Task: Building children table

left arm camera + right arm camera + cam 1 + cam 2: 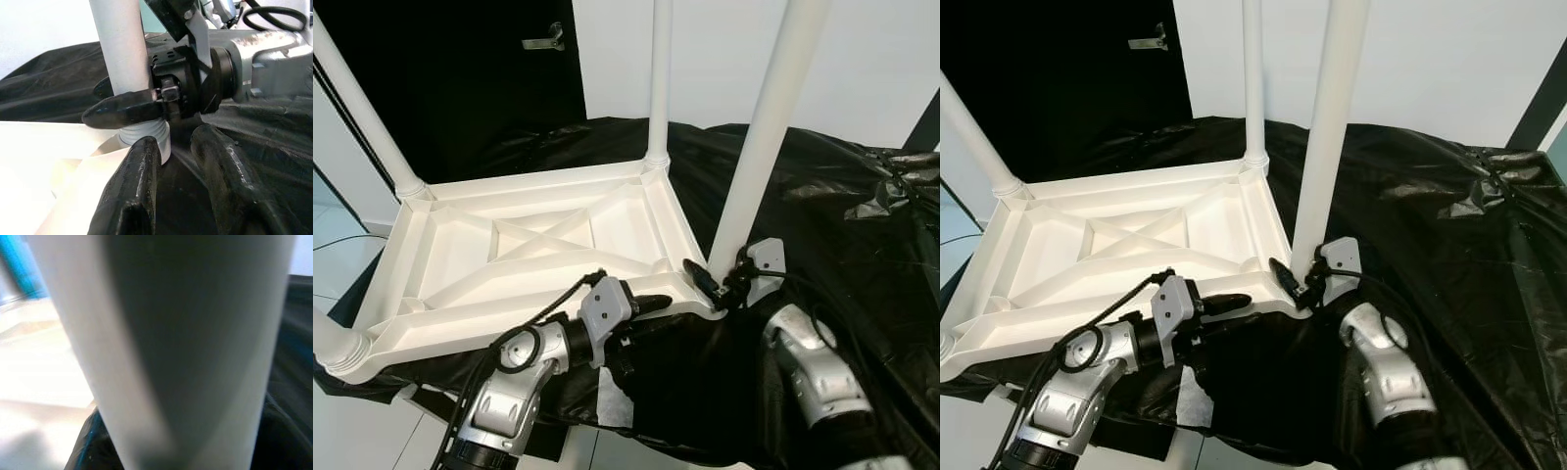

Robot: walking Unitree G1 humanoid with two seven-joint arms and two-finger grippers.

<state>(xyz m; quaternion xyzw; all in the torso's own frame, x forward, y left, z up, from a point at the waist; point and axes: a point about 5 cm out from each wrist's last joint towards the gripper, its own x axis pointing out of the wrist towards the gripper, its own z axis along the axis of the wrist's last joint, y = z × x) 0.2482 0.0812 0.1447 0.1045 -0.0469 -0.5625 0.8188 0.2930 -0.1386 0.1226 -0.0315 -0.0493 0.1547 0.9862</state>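
Observation:
A white children's table (519, 184) lies upside down on a black plastic sheet (842, 235), with its ribbed underside facing up. A white leg (764, 137) stands upright in the near right corner socket. My right gripper (713, 284) is shut on the base of that leg, just above the socket. In the left wrist view one of its black fingers (122, 110) crosses the front of the leg (120, 44). My left gripper (658, 302) lies along the table's near rim, pointing at that corner. It is open, with nothing between its fingers (137, 186).
Legs also stand at the far left corner (367, 117), the back corner (660, 78) and the near left corner (333, 343). A dark door with a handle (543, 41) is behind. White floor tiles (337, 245) lie to the left. A white scrap (612, 397) hangs under the sheet's front edge.

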